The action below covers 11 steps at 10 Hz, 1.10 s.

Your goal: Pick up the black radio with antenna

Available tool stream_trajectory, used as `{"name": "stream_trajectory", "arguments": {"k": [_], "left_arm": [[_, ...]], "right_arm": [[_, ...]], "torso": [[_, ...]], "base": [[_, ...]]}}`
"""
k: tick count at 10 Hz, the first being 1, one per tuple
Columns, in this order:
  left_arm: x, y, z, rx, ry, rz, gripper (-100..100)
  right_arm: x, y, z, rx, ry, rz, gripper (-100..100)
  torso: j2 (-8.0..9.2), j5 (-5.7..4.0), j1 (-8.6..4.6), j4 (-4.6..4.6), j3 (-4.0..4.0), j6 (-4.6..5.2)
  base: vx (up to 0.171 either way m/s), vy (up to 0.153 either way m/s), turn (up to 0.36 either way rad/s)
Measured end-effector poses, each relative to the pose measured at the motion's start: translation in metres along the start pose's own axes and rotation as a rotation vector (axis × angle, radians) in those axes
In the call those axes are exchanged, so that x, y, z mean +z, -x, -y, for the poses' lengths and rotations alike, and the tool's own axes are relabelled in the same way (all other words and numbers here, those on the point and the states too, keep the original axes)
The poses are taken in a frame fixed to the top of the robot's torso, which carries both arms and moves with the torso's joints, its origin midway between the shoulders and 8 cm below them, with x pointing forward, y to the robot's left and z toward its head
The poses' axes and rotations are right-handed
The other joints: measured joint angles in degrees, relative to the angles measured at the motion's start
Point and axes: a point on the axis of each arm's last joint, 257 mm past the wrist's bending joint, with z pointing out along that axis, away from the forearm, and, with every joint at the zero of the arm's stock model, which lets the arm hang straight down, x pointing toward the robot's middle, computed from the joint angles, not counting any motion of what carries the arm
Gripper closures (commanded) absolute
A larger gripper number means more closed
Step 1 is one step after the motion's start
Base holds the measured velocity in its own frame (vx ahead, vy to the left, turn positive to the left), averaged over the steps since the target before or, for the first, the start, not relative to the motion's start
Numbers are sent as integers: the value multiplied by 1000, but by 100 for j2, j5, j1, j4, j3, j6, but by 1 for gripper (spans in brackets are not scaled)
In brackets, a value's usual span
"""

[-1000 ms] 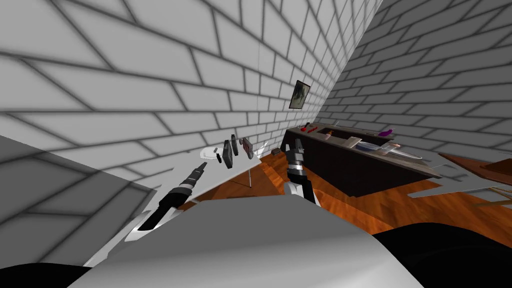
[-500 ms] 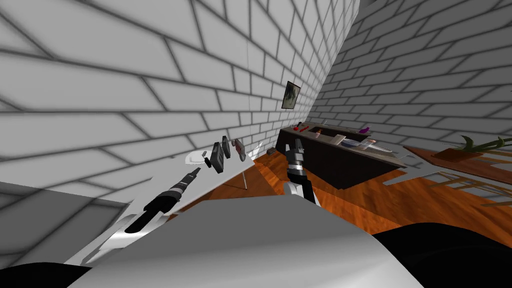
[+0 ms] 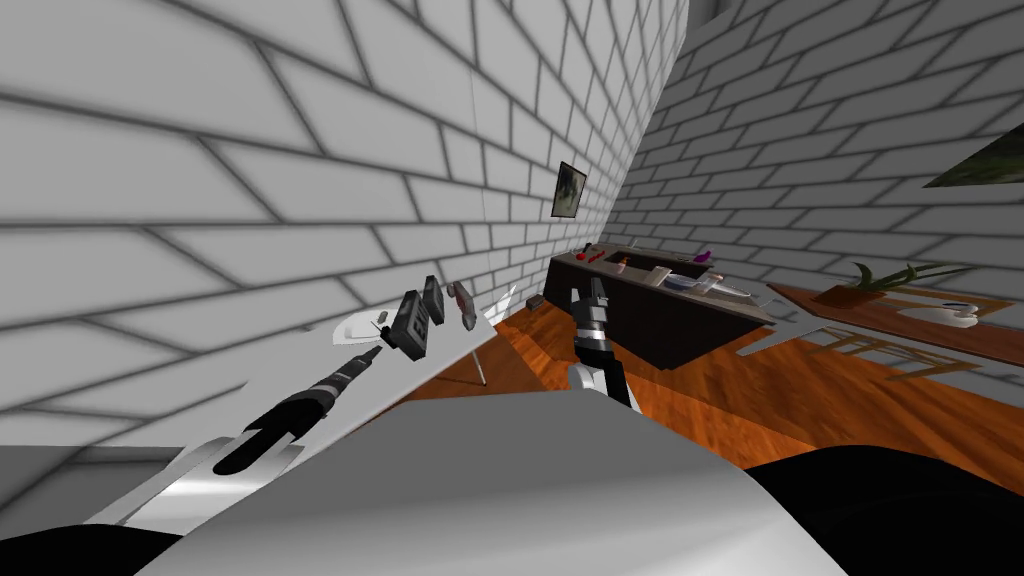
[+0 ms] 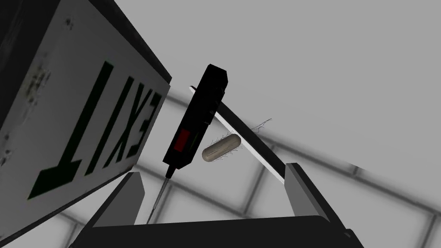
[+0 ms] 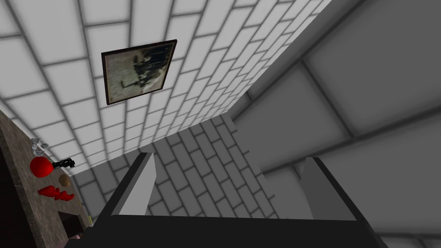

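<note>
**A:** Which arm is sitting nearer to it?

**B:** The left one. The left gripper (image 4: pixel 213 170) is hovering over the white table (image 3: pixel 445 345), with its fingers standing apart and nothing between them. The right gripper (image 5: pixel 228 157) is hanging beyond the table's room-side edge. Its fingers are spread and empty too, well apart from the job.

**A:** And which way is the radio lying from the left fingers?

**B:** Straight ahead. The antenna (image 4: pixel 157 200) is coming first, a thin rod pointing back at the gripper. Its tip is reaching in just beside the finger on the sign's side. Past it the black radio (image 4: pixel 196 122) is stretching away, so its long axis is running almost along the gripper's own line. It is showing me a narrow side with a red patch. It is sitting toward the table's wall-side edge, near a white plate (image 3: pixel 350 322).

**A:** Is anything crowding it?

**B:** An exit sign (image 4: pixel 82 125) is looming close on one side, nearer than the radio. A beige capsule (image 4: pixel 220 147) is lying just beside the radio on the other side.

**A:** So what is the move calling for?

**B:** I'm thinking a push forward along that axis, shading toward the sign's side so the fingers are straddling the narrow body. The danger, I'm guessing, is clipping the sign.
</note>
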Motion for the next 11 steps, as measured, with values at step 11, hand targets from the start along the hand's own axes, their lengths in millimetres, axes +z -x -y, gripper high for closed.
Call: {"name": "stream_trajectory", "arguments": {"k": [11], "left_arm": [[-9,77,-114,251,320,0,-100]], "right_arm": [[0,0,0,0,0,0,0]], "torso": [[13,1,4,3,7,-2]], "base": [[57,-74,-106]]}}
